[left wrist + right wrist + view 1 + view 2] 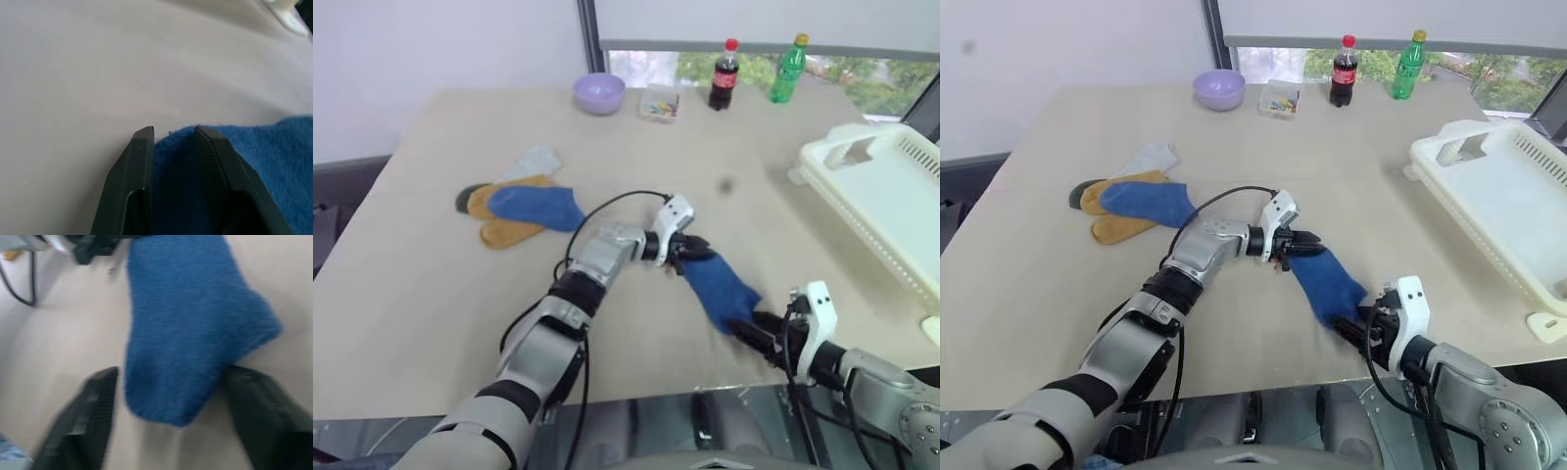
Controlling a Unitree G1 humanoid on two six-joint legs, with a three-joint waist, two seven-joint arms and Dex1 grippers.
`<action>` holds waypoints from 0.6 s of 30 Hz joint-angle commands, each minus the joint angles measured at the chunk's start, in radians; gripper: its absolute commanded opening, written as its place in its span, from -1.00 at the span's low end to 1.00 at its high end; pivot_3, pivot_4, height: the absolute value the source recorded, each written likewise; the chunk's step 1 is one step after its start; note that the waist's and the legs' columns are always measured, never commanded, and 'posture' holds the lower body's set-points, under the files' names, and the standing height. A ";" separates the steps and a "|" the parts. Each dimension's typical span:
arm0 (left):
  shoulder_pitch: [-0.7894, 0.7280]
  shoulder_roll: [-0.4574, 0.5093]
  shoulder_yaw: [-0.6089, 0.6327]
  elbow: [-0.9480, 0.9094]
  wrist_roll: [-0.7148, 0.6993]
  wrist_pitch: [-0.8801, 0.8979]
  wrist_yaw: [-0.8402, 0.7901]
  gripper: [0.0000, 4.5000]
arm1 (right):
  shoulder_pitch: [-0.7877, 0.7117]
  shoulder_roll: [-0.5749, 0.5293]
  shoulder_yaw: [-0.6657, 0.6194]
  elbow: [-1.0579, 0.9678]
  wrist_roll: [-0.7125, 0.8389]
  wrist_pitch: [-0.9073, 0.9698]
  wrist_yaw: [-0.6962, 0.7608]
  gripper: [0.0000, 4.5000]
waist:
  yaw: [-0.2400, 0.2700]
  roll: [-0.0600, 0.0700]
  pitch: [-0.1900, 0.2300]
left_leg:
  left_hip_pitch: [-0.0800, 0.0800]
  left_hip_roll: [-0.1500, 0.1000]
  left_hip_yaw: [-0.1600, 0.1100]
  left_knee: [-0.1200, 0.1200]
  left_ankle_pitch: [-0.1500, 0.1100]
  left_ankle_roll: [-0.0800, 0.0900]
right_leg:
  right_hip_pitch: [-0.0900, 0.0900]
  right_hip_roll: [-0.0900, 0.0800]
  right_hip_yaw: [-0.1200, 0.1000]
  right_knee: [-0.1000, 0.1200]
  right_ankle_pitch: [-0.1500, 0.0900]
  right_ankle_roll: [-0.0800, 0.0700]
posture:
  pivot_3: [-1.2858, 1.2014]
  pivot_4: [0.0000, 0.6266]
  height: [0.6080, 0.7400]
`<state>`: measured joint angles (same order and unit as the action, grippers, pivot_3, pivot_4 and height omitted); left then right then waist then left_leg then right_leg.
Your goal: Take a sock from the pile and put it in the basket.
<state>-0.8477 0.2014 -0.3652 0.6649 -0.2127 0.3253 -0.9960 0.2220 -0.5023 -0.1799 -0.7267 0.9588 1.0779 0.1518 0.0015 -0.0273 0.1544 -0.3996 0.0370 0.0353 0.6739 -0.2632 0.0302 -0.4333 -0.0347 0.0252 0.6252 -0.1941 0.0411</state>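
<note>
Blue sock [1327, 284] is pinched at one end by the left gripper [1301, 250] jaws; the free end lies between the spread right gripper [166, 396] jaws (handover toward the basket [1489, 196] judged).

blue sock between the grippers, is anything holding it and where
The left gripper pinches the blue sock at one end; the right gripper straddles the other end, open.

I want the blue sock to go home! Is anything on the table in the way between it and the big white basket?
No. The blue sock, pinched by the left end effector, has only bare table between it and the basket. The bottles and the bowl stand far back.
</note>
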 commanded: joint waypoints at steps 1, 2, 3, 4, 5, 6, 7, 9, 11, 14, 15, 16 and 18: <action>0.010 0.035 -0.024 0.013 0.061 -0.025 -0.076 -0.38 | 0.027 -0.127 0.061 -0.003 -0.135 -0.042 0.064 -0.34 | -0.001 0.000 0.000 | 0.000 0.000 0.000 0.000 0.000 0.000 | 0.000 0.000 0.000 0.000 0.000 0.000 | 0.03 -0.52 1.00; 0.018 0.052 -0.029 0.004 0.076 -0.029 -0.093 -0.38 | 0.028 -0.154 0.078 0.006 -0.168 -0.061 0.079 -0.56 | -0.001 0.000 0.000 | 0.001 0.000 0.000 0.000 0.000 0.000 | 0.001 0.000 0.000 0.000 0.000 0.000 | 0.03 -0.52 1.00; 0.026 0.070 -0.035 -0.009 0.090 -0.030 -0.108 -0.38 | 0.026 -0.175 0.092 0.016 -0.196 -0.084 0.095 -0.72 | -0.002 0.000 0.000 | 0.001 0.000 0.000 0.000 0.000 0.000 | 0.001 0.000 0.000 0.000 0.000 0.000 | 0.03 -0.52 1.00; 0.035 0.090 -0.036 -0.029 0.098 -0.018 -0.121 -0.38 | 0.017 -0.193 0.105 0.026 -0.225 -0.114 0.118 -0.93 | -0.005 0.000 0.000 | 0.001 0.000 -0.001 0.000 0.000 0.000 | 0.001 0.000 0.000 0.000 0.000 0.000 | 0.03 -0.52 1.00; 0.045 0.110 -0.028 -0.055 0.101 -0.002 -0.124 -0.38 | 0.002 -0.206 0.113 0.037 -0.242 -0.128 0.136 -0.97 | -0.009 0.000 0.000 | 0.001 0.000 -0.001 0.000 0.000 0.000 | 0.001 0.001 0.000 0.000 0.000 0.000 | 0.03 -0.52 1.00; 0.055 0.126 -0.018 -0.083 0.101 0.016 -0.123 -0.38 | -0.013 -0.218 0.123 0.047 -0.258 -0.142 0.153 -0.97 | -0.011 0.000 -0.001 | 0.001 0.001 -0.001 0.000 0.000 0.000 | 0.001 0.001 0.000 0.000 0.000 0.000 | 0.03 -0.52 1.00; 0.069 0.146 -0.006 -0.123 0.095 0.042 -0.120 -0.38 | -0.030 -0.231 0.134 0.056 -0.273 -0.152 0.171 -0.97 | -0.014 0.000 -0.001 | 0.002 0.001 -0.001 0.000 0.000 0.000 | 0.001 0.001 0.000 0.000 0.000 0.000 | 0.03 -0.52 1.00; 0.103 0.179 0.014 -0.212 0.077 0.101 -0.122 -0.38 | -0.057 -0.244 0.153 0.075 -0.301 -0.168 0.196 -0.97 | -0.016 0.000 -0.001 | 0.002 0.001 0.000 0.000 0.000 0.000 | 0.001 0.001 0.000 0.001 0.000 0.000 | 0.03 -0.52 1.00; 0.153 0.223 0.036 -0.335 0.045 0.184 -0.130 -0.38 | -0.085 -0.261 0.180 0.098 -0.346 -0.212 0.232 -0.97 | -0.019 0.000 -0.001 | 0.003 0.001 0.000 0.000 0.000 0.000 | 0.001 0.001 0.000 0.001 0.000 0.000 | 0.03 -0.52 1.00; 0.237 0.279 0.085 -0.528 -0.032 0.327 -0.134 -0.38 | -0.123 -0.308 0.239 0.140 -0.439 -0.304 0.312 -0.97 | -0.017 0.000 -0.001 | 0.003 0.002 0.000 0.000 0.000 0.000 | 0.001 0.001 0.000 0.002 0.000 0.000 | 0.03 -0.52 1.00; 0.264 0.298 0.099 -0.584 -0.055 0.368 -0.131 -0.38 | -0.137 -0.322 0.259 0.158 -0.473 -0.349 0.344 -0.97 | -0.017 0.000 -0.001 | 0.003 0.002 0.000 0.000 0.000 0.000 | 0.001 0.001 0.001 0.002 0.000 0.000 | 0.03 -0.52 1.00; 0.292 0.316 0.114 -0.638 -0.076 0.404 -0.126 -0.38 | -0.154 -0.332 0.279 0.178 -0.506 -0.409 0.387 -0.97 | -0.017 0.000 0.000 | 0.003 0.002 0.000 0.001 0.000 0.000 | 0.001 0.001 0.001 0.002 0.000 0.000 | 0.03 -0.52 1.00; 0.336 0.344 0.176 -0.734 -0.146 0.500 -0.111 -0.38 | -0.196 -0.348 0.325 0.230 -0.583 -0.580 0.495 -0.97 | -0.016 0.000 0.000 | 0.003 0.002 0.000 0.000 0.000 0.000 | 0.001 0.001 0.000 0.002 0.000 0.000 | 0.03 -0.52 1.00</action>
<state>-0.5167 0.5299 -0.2449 0.0290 -0.2954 0.7589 -1.1125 0.0494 -0.8373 0.1193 -0.5156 0.4349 0.6277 0.5658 -0.0142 -0.0275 0.1546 -0.3971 0.0386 0.0353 0.6745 -0.2631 0.0303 -0.4329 -0.0337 0.0257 0.6268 -0.1942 0.0416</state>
